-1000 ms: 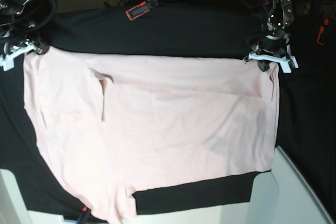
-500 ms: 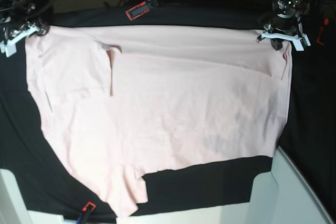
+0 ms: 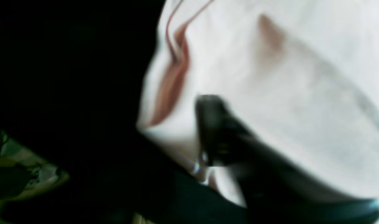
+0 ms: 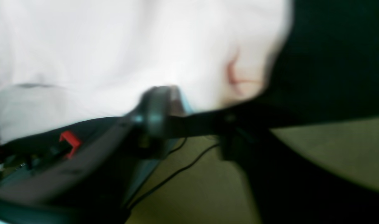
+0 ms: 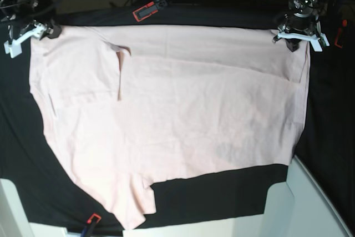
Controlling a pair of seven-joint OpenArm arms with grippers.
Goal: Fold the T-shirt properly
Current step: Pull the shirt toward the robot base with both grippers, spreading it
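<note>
The T-shirt (image 5: 183, 120) lies spread across the frame's middle, my right gripper (image 5: 30, 30) upper left and left gripper (image 5: 299, 33) upper right at its corners, grip too blurred to tell, and a snagged edge could rumple it.

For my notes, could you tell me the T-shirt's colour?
Plain pale pink T-shirt, clearest in the base view.

Pale pink T-shirt (image 5: 183, 115), spread flat, plain side up
</note>
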